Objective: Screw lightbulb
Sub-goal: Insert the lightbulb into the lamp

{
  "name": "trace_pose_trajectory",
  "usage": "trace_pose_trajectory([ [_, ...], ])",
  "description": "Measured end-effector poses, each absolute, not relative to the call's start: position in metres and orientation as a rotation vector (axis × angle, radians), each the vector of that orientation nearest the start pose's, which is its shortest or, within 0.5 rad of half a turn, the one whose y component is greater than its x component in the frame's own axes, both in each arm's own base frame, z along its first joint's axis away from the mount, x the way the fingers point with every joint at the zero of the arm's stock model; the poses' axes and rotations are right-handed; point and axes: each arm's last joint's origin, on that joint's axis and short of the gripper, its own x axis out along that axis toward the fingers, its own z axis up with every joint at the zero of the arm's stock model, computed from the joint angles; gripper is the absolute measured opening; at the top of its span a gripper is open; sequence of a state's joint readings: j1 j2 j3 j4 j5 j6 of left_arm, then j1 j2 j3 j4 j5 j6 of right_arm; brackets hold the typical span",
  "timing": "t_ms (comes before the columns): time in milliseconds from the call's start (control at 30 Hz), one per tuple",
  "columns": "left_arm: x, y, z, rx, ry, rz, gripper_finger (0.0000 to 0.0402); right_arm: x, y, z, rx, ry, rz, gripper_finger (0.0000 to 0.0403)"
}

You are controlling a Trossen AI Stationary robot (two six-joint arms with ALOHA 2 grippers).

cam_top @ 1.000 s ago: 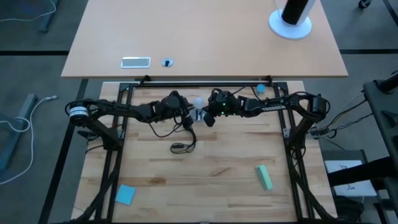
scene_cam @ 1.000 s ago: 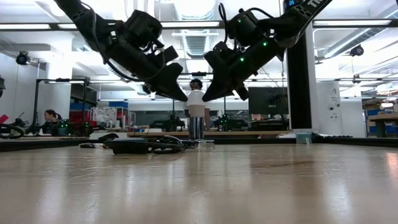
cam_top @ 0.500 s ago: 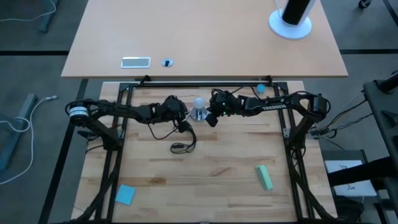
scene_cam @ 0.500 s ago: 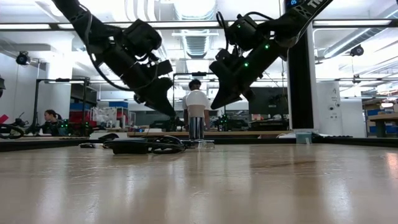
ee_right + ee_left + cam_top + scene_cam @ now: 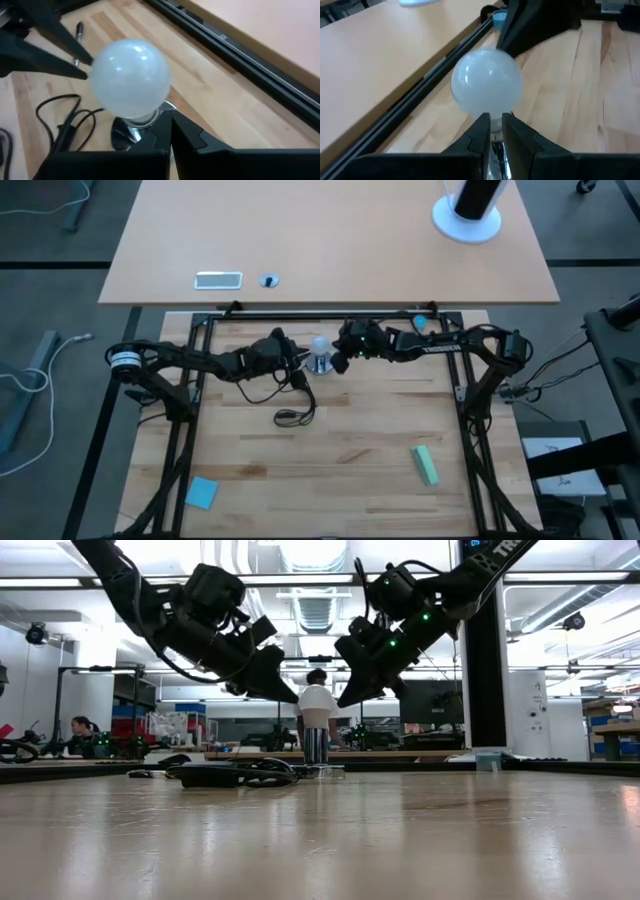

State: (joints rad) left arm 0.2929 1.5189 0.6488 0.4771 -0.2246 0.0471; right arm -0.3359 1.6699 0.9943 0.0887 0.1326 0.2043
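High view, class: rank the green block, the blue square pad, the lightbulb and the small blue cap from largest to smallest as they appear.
1. Green block and blue square pad: too alike to rank.
2. Lightbulb, seen from above.
3. Small blue cap, partly hidden behind the right arm.

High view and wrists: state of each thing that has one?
lightbulb: upright, seated in the socket, not held.
socket: standing on the table, bulb in it.
left tool: nearly shut, raised beside the bulb, holding nothing.
right tool: shut, raised on the bulb's other side, holding nothing.
black cord: slack, looped on the table.
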Motion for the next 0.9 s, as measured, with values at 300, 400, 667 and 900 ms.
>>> trace_pose_trajectory([
  [300,0.289,0.100,0.180,0.028,0.416,0.524,0.0041,0.339,-0.114,0.210,0.273,0.501,-0.436,0.0000],
  [400,0.289,0.101,0.179,0.025,0.420,0.530,0.0041,0.341,-0.108,0.210,0.284,0.499,-0.413,0.0000],
  [667,0.289,0.101,0.179,0.026,0.422,0.542,0.0041,0.343,-0.099,0.209,0.283,0.511,-0.381,0.0000],
  [900,0.285,0.100,0.177,-0.005,0.461,0.540,0.0041,0.332,-0.106,0.200,0.260,0.634,-0.541,0.0000],
])
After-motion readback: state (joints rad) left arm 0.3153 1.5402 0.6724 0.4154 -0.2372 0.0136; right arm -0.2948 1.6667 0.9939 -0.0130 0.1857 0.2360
